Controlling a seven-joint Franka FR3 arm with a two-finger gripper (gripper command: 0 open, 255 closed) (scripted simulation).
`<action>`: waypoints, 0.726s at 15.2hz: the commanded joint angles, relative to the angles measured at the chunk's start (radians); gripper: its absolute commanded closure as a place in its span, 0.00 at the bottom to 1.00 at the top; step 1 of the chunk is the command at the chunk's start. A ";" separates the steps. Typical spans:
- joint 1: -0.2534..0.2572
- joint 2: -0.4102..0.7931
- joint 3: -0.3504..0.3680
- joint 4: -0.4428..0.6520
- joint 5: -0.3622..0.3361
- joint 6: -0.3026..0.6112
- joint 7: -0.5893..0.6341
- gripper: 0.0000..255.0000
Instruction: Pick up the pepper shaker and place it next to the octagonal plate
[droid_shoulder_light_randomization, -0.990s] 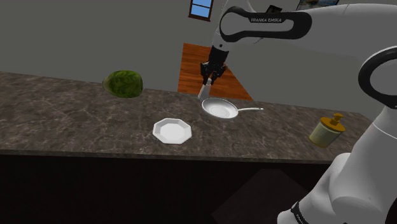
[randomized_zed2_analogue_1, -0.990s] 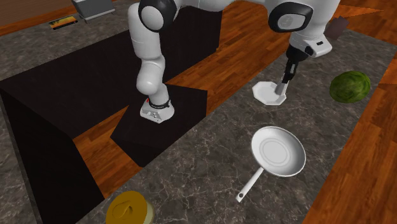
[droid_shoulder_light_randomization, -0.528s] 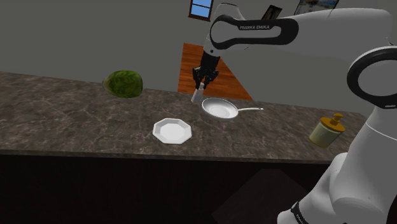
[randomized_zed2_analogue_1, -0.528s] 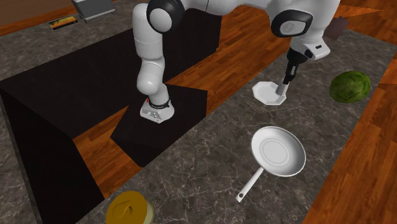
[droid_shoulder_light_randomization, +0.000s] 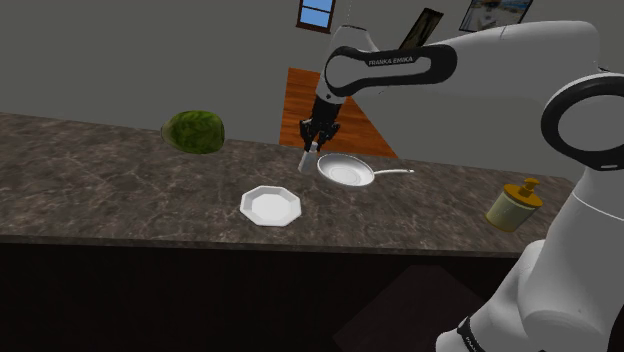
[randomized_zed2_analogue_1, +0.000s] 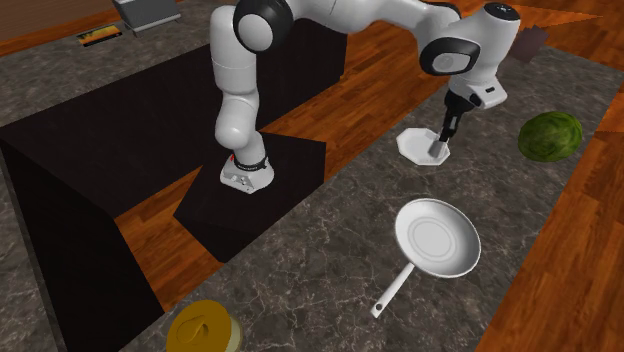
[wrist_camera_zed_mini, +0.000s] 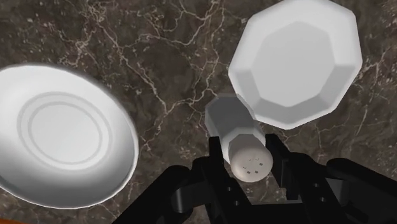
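Above a dark marbled countertop (droid_shoulder_light_randomization: 120, 185), the black gripper (wrist_camera_zed_mini: 249, 167) hangs with its fingers (wrist_camera_zed_mini: 219, 159) closed on the pale pepper shaker (wrist_camera_zed_mini: 238, 130). It grips the shaker near the perforated cap, and the body points down toward the stone.

In the past second the arm has moved the shaker (droid_shoulder_light_randomization: 306, 160) slightly toward the shoulder view's left. That brings it closer to the white octagonal plate (droid_shoulder_light_randomization: 270, 206). In the wrist view the shaker now hangs over the bare strip of counter between the frying pan (wrist_camera_zed_mini: 60, 137) and the octagonal plate (wrist_camera_zed_mini: 296, 60), its base overlapping the plate's nearest edge. In the second exterior view the gripper (randomized_zed2_analogue_1: 443, 135) and shaker (randomized_zed2_analogue_1: 438, 150) are seen against that plate's (randomized_zed2_analogue_1: 410, 143) right edge.

The carry looks nearly done. What remains, by the look of it, is a lowering onto the stone beside the plate rather than onto its rim, and then the release.

Both dishes are empty, with nothing lying in the plate or the pan. A yellow jar (droid_shoulder_light_randomization: 513, 205) toward the shoulder view's right wears a knobbed lid, so its contents are hidden. A green melon (droid_shoulder_light_randomization: 194, 132) sits well apart on the far side.
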 joint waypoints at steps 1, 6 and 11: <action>-0.001 0.003 0.000 -0.025 0.001 0.029 -0.003 1.00; -0.001 0.019 0.001 -0.072 0.005 0.091 -0.008 1.00; -0.001 0.040 0.002 -0.112 0.010 0.153 -0.013 1.00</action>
